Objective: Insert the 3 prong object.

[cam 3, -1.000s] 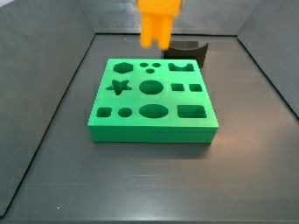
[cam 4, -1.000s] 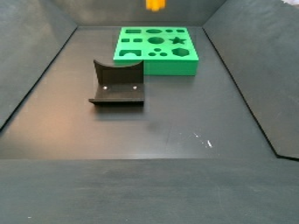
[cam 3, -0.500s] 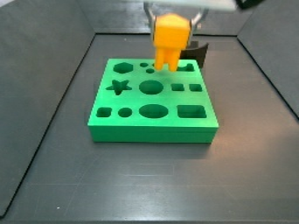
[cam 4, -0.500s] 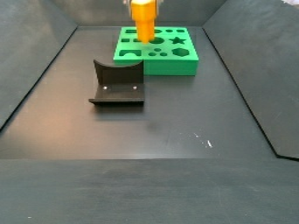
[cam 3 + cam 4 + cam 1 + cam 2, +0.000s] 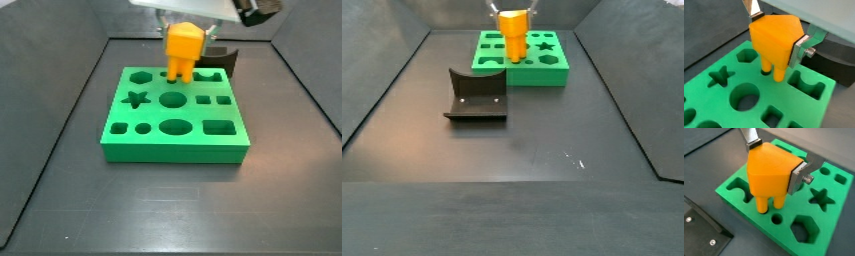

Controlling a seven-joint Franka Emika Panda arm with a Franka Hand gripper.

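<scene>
Tool (image 5: 777,37) grips the 3 prong object (image 5: 775,42) upright over the green block (image 5: 724,95).

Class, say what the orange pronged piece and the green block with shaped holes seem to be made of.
Orange pronged piece, held in the gripper over the block: probably plastic, smooth with a soft sheen. Green block: likely matte plastic, uniform colour, crisp cut-out edges.

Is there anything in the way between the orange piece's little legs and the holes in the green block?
Nothing visible is. The gripper holds the orange piece right over the green block, shut on it with its fingers. The prongs already reach down at the small round holes near the block's edge, with nothing between them.
</scene>
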